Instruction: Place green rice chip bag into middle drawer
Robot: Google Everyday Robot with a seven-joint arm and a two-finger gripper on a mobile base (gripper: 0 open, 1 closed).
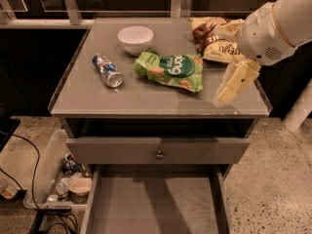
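The green rice chip bag (170,70) lies flat on the grey table top (87,99), right of its middle. The middle drawer (156,204) stands pulled out below, its flat grey floor bare. My gripper (225,92) hangs from the white arm at the right, over the table's right part, a little right of the bag and apart from it.
A white bowl (135,38) stands at the back of the table. A can (107,70) lies on its side at the left. A brown-and-yellow chip bag (214,38) lies at the back right. A shut drawer front with a knob (159,154) sits above the open drawer. A bin of clutter (68,177) is on the floor at left.
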